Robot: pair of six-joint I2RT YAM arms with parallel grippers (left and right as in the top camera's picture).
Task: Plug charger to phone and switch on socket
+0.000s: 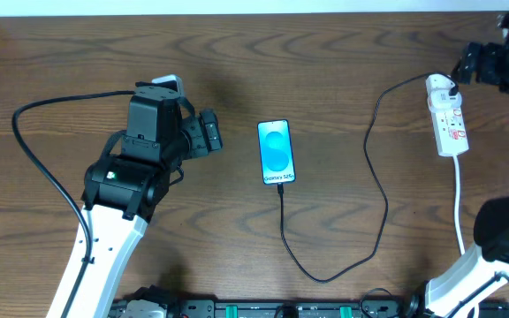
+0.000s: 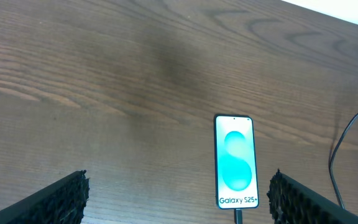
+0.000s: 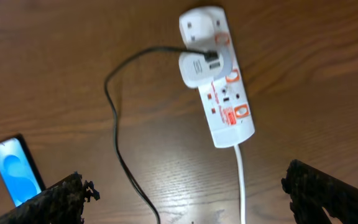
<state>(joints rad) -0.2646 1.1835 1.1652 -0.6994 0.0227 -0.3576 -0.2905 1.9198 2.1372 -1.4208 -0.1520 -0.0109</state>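
Observation:
The phone (image 1: pixel 276 152) lies flat mid-table with its blue screen up; it also shows in the left wrist view (image 2: pixel 235 161) and the right wrist view (image 3: pixel 15 169). The charger cable (image 1: pixel 380 190) runs from the phone's near edge, where its plug tip sits in the port (image 2: pixel 238 216), round to the white adapter (image 3: pixel 197 66) in the socket (image 1: pixel 447 115), also seen in the right wrist view (image 3: pixel 225 93). My left gripper (image 2: pixel 176 202) is open and empty, left of the phone. My right gripper (image 3: pixel 191 199) is open and empty, above the table near the socket.
The socket's white cord (image 1: pixel 459 208) runs toward the near edge. A thick black robot cable (image 1: pixel 34 150) loops at the left. The table's far edge (image 1: pixel 237 12) lies at the back.

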